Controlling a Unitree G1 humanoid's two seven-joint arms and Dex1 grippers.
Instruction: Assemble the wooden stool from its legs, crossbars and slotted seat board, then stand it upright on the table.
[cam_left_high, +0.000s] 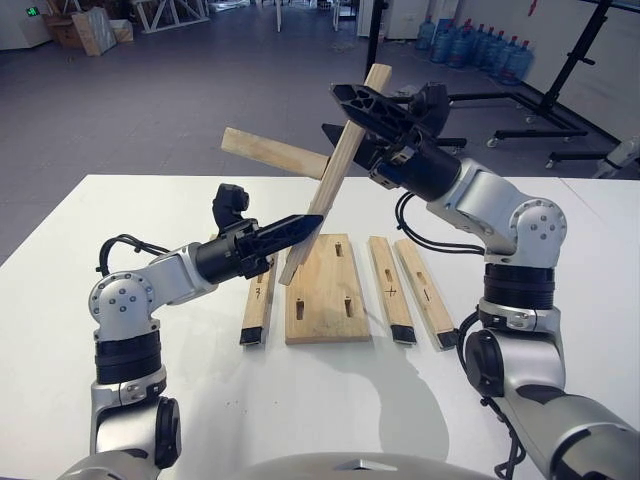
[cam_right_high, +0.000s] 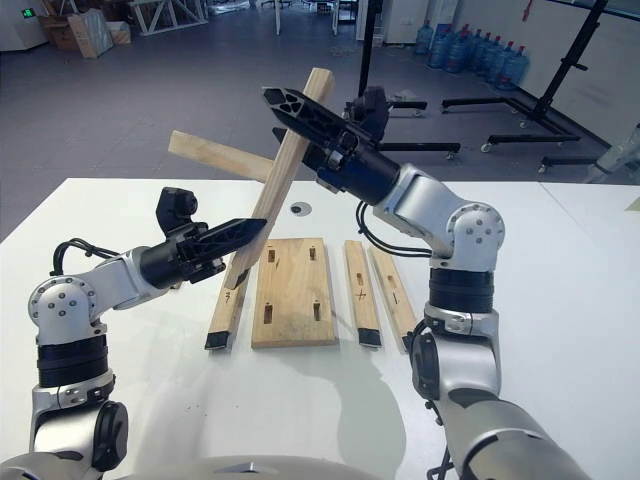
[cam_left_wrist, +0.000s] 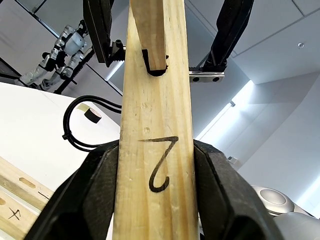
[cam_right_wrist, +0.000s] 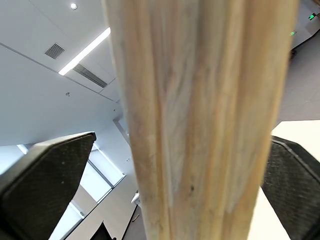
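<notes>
Left eye view, one seat board (cam_left_high: 325, 300), three legs (cam_left_high: 388, 290) lying flat

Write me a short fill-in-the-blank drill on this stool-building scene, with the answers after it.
1. The left gripper is shut on a leg marked with the number ___.
2. The seat board lying flat on the table has ___ slots.
3. To the robot's right of the seat board lie ___ loose sticks.
Answers: 2; four; two.
</notes>
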